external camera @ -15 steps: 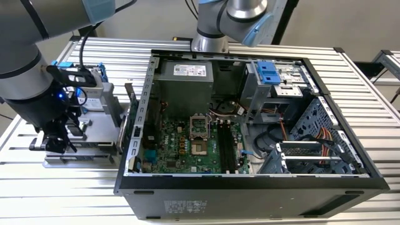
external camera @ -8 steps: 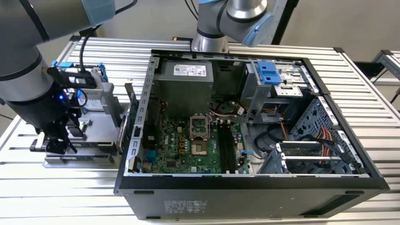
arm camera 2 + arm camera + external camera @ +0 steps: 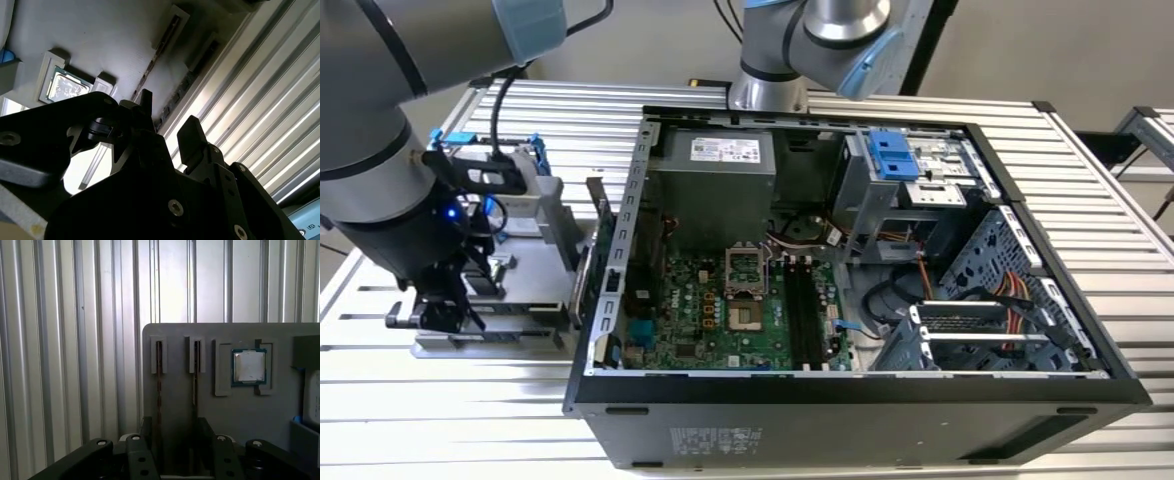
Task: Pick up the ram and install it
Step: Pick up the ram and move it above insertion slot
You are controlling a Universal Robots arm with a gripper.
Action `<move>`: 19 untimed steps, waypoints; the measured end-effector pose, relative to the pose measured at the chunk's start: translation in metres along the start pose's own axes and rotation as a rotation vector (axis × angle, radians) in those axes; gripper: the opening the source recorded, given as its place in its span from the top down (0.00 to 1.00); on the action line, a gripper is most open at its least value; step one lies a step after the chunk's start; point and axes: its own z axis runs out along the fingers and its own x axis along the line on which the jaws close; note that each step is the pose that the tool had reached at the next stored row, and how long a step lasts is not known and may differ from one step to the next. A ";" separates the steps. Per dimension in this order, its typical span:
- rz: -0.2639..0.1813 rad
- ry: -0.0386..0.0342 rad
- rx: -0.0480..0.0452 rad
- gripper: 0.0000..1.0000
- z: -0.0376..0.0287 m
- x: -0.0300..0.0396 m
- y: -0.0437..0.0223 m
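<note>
In the exterior view, the black gripper [image 3: 443,315] hangs with fingers [image 3: 142,450] spread and empty over the grey plastic tray [image 3: 520,338], at nine o'clock of the open black computer case [image 3: 854,420]. The slim dark-edged ram stick [image 3: 159,385] stands slotted in that tray.

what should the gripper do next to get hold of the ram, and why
Probably lower straight down a little. In both wrist views the gripper is open and empty above the grey tray, where two ram sticks stand on edge in slots. One stick seems roughly in line with the gap between the jaws, so descending should bring them around it.
</note>
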 end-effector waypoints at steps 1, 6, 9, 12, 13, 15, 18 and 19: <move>0.000 0.0000 0.0000 0.00 0.0005 0.0006 0.0000; 0.000 0.0000 0.0001 0.00 0.0034 0.0032 0.0000; 0.000 -0.0001 0.0002 0.00 0.0053 0.0041 0.0000; 0.000 0.0000 0.0001 0.00 0.0072 0.0048 0.0001; 0.000 0.0000 0.0001 0.00 0.0079 0.0049 0.0001; 0.000 0.0000 0.0001 0.00 0.0095 0.0051 0.0001; 0.000 0.0001 0.0000 0.00 0.0117 0.0058 0.0001; 0.000 0.0000 0.0000 0.00 0.0126 0.0059 0.0000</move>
